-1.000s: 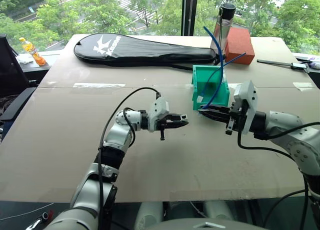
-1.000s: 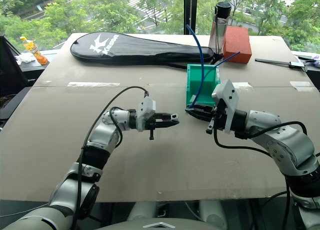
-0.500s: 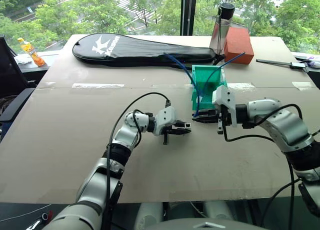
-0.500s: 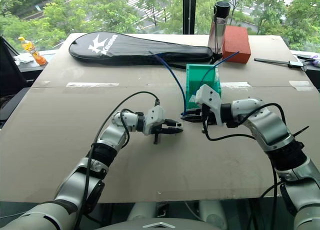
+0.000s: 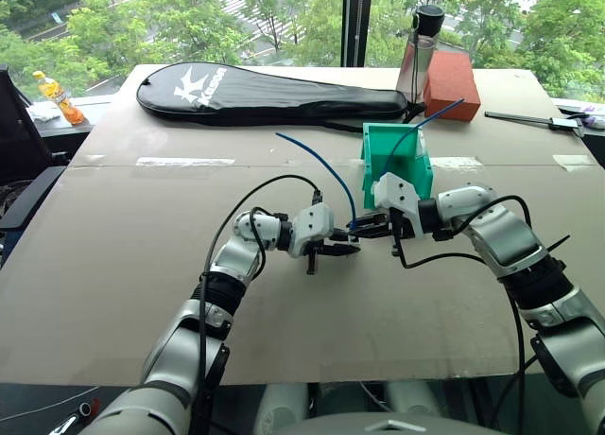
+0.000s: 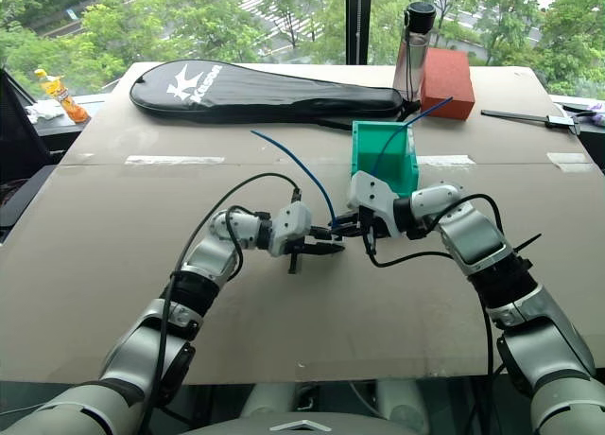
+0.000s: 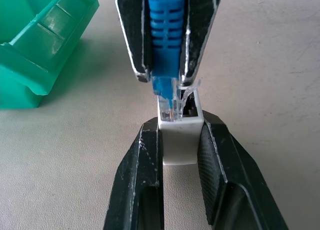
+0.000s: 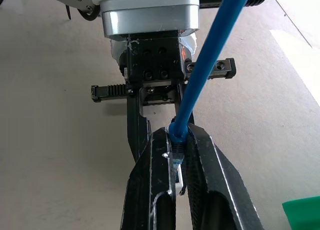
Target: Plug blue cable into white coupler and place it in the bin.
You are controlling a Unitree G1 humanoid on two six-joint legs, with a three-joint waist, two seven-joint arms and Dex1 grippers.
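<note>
- Left tool (image 7: 177,140): fingers clamped on the two sides of the white coupler (image 7: 178,137), which sits between the fingertips with its socket opening facing the opposing tool.
- Right tool (image 8: 176,162): fingers pressed tight on the ribbed boot of the blue cable (image 7: 165,37), just behind the clear plug.
- Plug and coupler: in the left wrist view the clear plug tip is at the mouth of the coupler socket and touching it; how far it has entered cannot be told.
- Position of the two tools: they meet tip to tip above the worktop (image 5: 113,265), near its middle and just in front of the bin (image 5: 397,165).
- Cable run: from the right tool the blue cable rises and arcs away toward the robot's left, its free end in the air over the worktop near the black racket cover (image 5: 269,93).
- Bin: teal-green, standing on the worktop beyond the right tool. A second blue cable (image 5: 440,114) rises out of it and slants toward the red-brown block (image 5: 451,83).
- Other items at the far edge of the worktop: a dark-capped bottle (image 5: 421,49) beside the red-brown block.
</note>
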